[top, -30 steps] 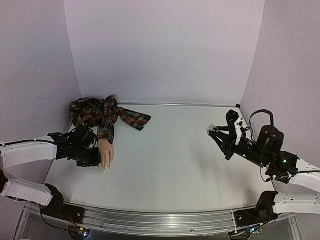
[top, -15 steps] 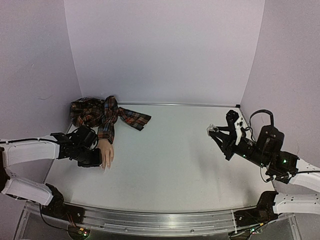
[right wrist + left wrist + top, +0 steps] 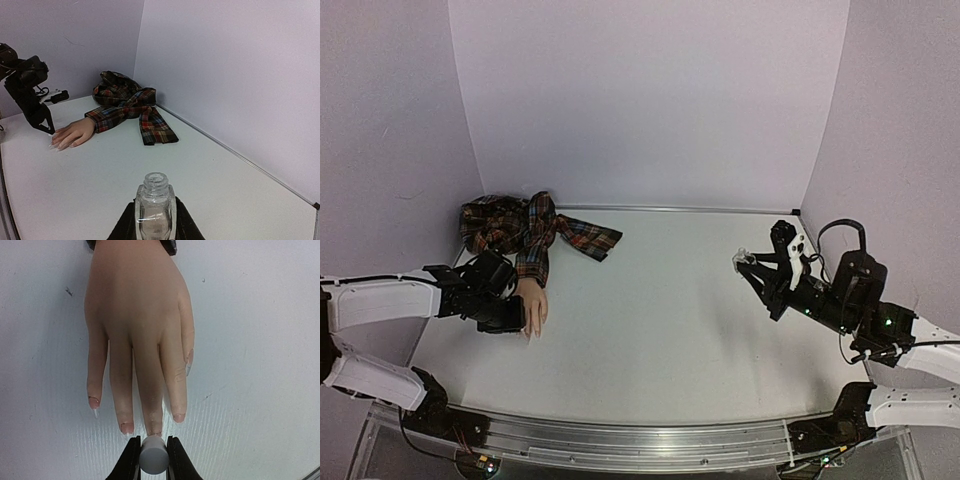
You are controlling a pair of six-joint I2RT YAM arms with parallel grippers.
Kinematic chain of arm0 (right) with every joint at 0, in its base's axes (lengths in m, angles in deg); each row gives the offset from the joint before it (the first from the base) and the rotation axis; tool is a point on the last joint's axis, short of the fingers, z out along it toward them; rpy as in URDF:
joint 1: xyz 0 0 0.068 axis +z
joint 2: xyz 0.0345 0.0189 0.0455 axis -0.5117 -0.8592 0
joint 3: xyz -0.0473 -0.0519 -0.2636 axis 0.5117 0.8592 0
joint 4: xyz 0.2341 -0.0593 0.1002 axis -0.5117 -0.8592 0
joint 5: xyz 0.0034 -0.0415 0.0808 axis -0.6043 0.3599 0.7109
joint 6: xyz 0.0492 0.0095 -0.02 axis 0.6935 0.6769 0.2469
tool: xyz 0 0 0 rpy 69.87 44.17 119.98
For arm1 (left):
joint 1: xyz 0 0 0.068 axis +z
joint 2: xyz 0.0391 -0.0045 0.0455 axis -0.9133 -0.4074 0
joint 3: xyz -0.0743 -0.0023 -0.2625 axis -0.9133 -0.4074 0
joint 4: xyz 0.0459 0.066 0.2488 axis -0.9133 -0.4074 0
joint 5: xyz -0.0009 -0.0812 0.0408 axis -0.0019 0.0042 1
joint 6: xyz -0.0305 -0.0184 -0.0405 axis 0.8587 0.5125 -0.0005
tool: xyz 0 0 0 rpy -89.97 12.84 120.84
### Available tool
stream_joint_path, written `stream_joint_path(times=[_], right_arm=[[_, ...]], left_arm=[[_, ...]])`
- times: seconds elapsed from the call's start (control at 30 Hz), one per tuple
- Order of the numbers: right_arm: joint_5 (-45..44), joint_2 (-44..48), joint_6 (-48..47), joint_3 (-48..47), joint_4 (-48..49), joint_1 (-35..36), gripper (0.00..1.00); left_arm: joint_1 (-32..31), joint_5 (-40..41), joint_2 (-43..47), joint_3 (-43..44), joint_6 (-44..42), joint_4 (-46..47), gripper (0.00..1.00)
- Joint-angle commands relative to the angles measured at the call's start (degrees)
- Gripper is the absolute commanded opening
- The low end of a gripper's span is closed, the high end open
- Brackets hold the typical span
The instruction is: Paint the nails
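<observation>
The left gripper [image 3: 152, 462] pinches a white cap [image 3: 153, 456], presumably the brush handle, the nails [image 3: 127, 428] lying just beyond its jaws. The right gripper [image 3: 155, 222] clamps the uncapped bottle [image 3: 155, 200] upright, likely against spilling.

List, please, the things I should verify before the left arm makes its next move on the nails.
1. Left gripper shut on the white cap: ok.
2. Cap lined up at a fingertip of the mannequin hand: ok, it is at the middle finger.
3. Contact with the nails: cannot tell, the cap hides what is under it.
4. Right gripper holds the open bottle upright: ok.
5. Plaid sleeve away from the fingers: ok.
</observation>
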Motion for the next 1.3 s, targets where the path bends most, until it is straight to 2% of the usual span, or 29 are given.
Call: stream_joint_path(times=[0.0,1.27], right_arm=[[0.5,0.1,0.3,0.3,3.1,-0.2,0.00],[1.1,-0.1,0.4,0.3,3.6,-0.3,0.00]], left_arm=[[-0.2,0.5,-0.3,2.5,-1.4,2.4,0.00],[-0.1,-1.5,0.4,-2.0,4.5,0.6,0.00]])
